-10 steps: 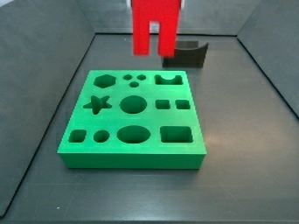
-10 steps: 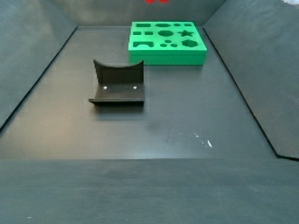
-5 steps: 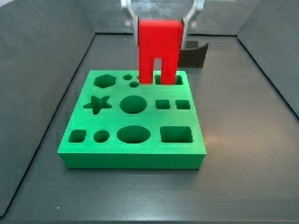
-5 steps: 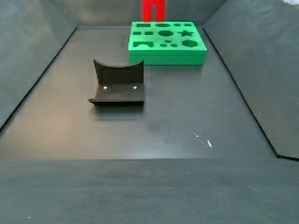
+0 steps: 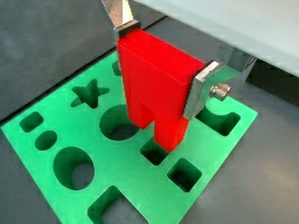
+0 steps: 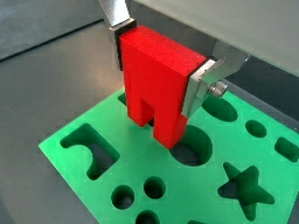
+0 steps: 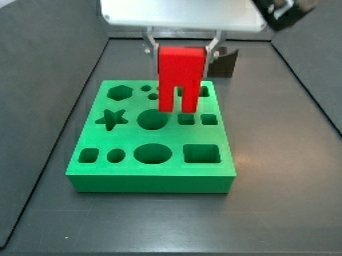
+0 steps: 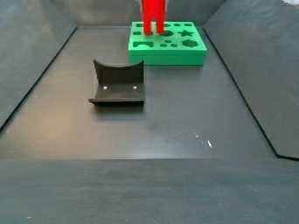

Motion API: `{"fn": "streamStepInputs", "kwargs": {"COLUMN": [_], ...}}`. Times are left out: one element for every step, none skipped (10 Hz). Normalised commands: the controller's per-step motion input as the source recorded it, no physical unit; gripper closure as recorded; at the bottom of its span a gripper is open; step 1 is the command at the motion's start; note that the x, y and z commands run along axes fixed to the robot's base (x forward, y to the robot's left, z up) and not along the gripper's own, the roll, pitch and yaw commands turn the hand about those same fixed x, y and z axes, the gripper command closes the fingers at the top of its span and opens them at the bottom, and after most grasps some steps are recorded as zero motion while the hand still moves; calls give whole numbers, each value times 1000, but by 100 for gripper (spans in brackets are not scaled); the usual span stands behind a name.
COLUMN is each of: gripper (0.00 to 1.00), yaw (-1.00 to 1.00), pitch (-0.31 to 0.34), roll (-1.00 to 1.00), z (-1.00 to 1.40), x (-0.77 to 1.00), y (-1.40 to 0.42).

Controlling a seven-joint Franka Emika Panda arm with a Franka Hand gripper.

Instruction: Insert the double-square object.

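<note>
Wrist views: gripper [image 5: 165, 66] clamped on the double-square object [image 5: 156, 83], legs downward, above the green board [image 5: 47, 159]. Side view: board lay near the floor's far edge; fixture [image 8: 117, 85] well apart, mid-floor.

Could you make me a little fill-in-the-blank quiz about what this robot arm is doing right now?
1. The gripper is shut on the double-square object, whose colour is ____.
2. The piece has ____ parallel legs pointing down.
3. It hangs over the ____ board full of shaped holes.
4. The fixture stands on the floor, ____ from the board.

Missing words: red; two; green; apart
</note>
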Motion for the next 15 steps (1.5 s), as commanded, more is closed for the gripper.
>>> {"fn": "streamStepInputs", "kwargs": {"gripper": [100, 100, 100, 100, 100, 100, 100, 100, 100, 100, 100, 100, 100, 100, 100], "yaw": [0, 0, 0, 0, 0, 0, 20, 46, 89, 71, 63, 51, 6, 0, 0], "pitch": [50, 19, 4, 0, 0, 0, 0, 0, 0, 0, 13, 37, 0, 0, -23], "roll": [0, 0, 43, 40, 59, 63, 123, 127, 181, 277, 306, 366, 294, 146, 0], "z": [0, -40, -217, -306, -363, -400, -326, -311, -269, -214, -200, -180, -323, -429, -400], "x": [280, 343, 423, 483, 457, 283, 63, 0, -9, -97, 0, 11, 26, 0, 23], "y": [0, 0, -26, -51, -106, -206, -263, -269, -171, -109, -60, 0, -11, -3, 0]}}
